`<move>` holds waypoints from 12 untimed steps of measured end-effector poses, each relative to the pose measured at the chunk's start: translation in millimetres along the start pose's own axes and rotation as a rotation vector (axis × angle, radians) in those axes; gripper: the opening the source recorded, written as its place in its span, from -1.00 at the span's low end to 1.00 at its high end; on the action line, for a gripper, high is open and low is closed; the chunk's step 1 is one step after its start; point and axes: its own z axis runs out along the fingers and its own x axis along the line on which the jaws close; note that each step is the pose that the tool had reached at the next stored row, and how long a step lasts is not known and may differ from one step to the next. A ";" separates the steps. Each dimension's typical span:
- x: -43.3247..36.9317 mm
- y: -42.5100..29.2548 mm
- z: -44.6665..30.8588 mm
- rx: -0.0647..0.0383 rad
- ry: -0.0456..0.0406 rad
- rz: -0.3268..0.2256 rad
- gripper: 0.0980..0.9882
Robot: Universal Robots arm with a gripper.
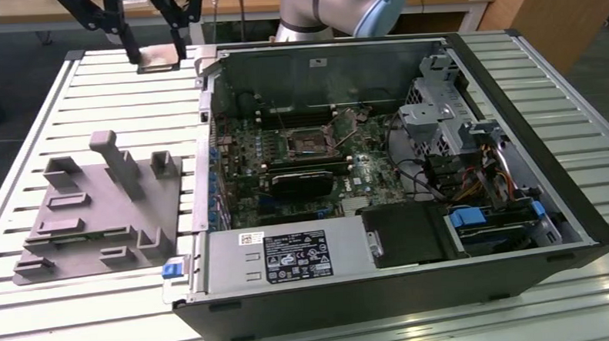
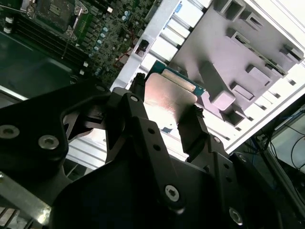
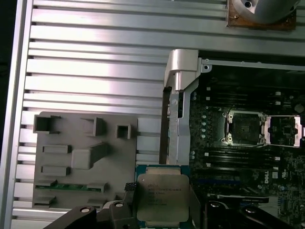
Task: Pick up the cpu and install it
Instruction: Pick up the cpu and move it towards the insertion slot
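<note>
The cpu (image 1: pixel 160 60) is a small flat square chip with a shiny metal top. It hangs in the air over the slatted table at the back of the exterior view's left, beyond the open computer case. My gripper (image 1: pixel 157 54) is shut on the cpu, one black finger on each side edge. In both wrist views the cpu (image 2: pixel 167 98) (image 3: pixel 161 196) sits between the fingers (image 2: pixel 193 126), above the gap between tray and case. The open motherboard socket (image 1: pixel 309 143) (image 3: pixel 245 128) lies inside the case, apart from the chip.
A grey tray (image 1: pixel 91 218) (image 3: pixel 62 138) with raised holders lies on the table at the exterior view's left. The open case has upright metal walls (image 1: pixel 207 105), a black card (image 1: pixel 300 182), a power supply (image 1: pixel 287 256) and drive cages (image 1: pixel 446 110).
</note>
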 end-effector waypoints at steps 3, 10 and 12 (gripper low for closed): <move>-4.5 0.7 0.2 0.000 -0.0001 0.000 -0.03; -14.4 2.9 0.6 0.000 -0.0001 0.000 -0.03; -17.3 4.0 0.8 0.000 -0.0001 0.000 -0.03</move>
